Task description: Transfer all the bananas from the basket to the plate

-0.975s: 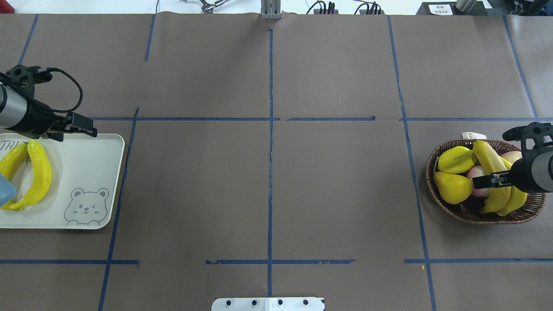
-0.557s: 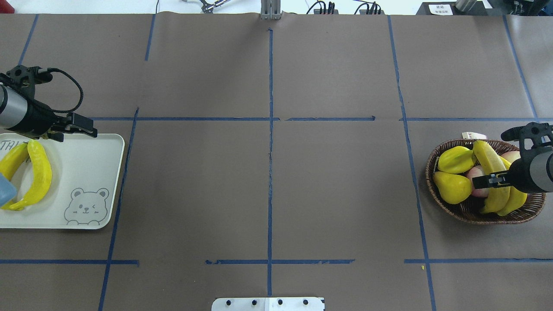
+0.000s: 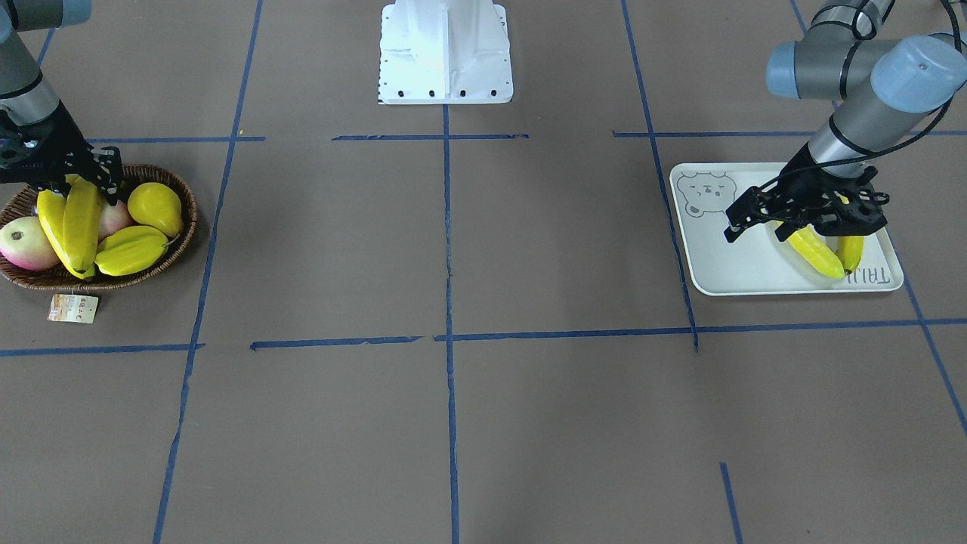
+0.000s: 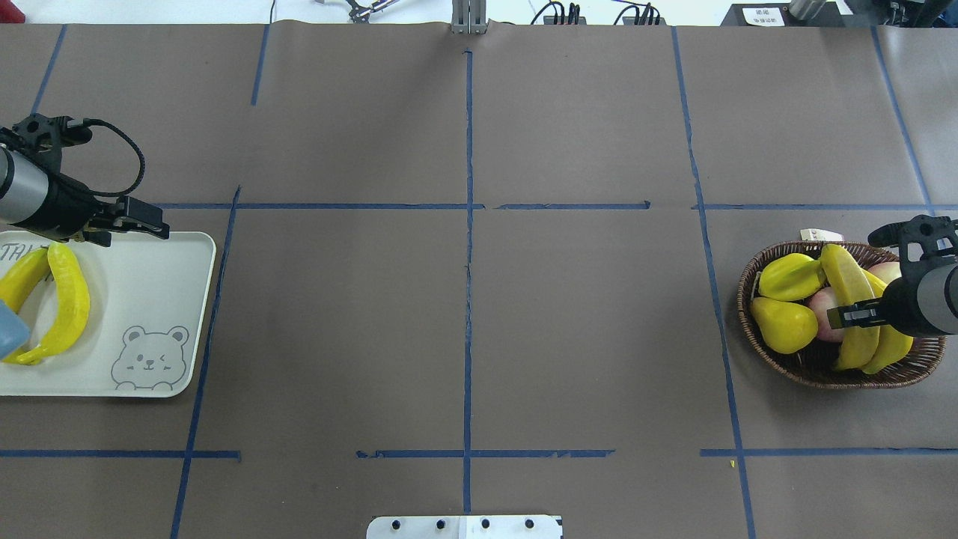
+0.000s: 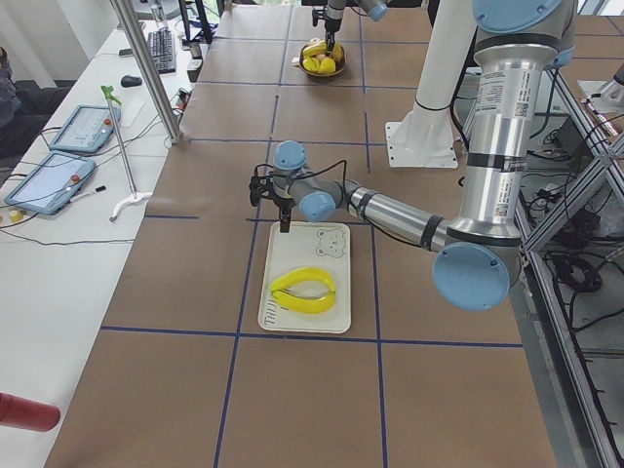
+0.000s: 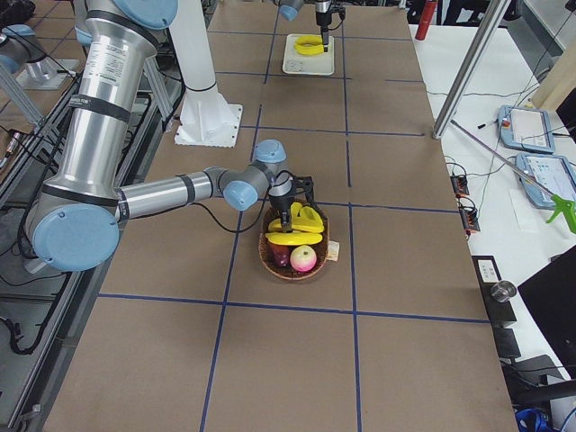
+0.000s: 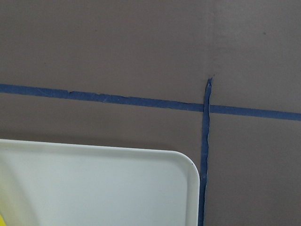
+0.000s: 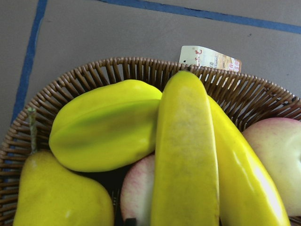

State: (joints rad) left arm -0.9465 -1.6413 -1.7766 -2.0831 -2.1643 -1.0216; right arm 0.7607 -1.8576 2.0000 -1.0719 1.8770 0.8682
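Note:
The dark wicker basket (image 4: 743,299) stands at the right and holds two bananas side by side. My right gripper (image 4: 853,314) reaches down into it, its fingers closing towards the sides of the upper banana (image 4: 842,273) (image 8: 186,155); the second banana (image 4: 894,348) (image 8: 240,179) lies against it. Two more bananas (image 4: 71,299) (image 4: 19,281) lie curved together on the off-white plate (image 4: 165,299) at the left. My left gripper (image 4: 146,221) (image 3: 744,219) hovers over the plate's far corner, open and holding nothing.
Also in the basket are a ridged yellow starfruit (image 8: 106,125), a yellow pear (image 8: 56,197) and two pink-white apples (image 8: 277,160). A paper tag (image 8: 207,57) hangs outside the rim. Blue tape lines cross the brown table cover.
The right gripper's fingers have drawn in from a wider spread towards the upper banana in the basket. The left arm has stayed nearly still above the plate's corner.

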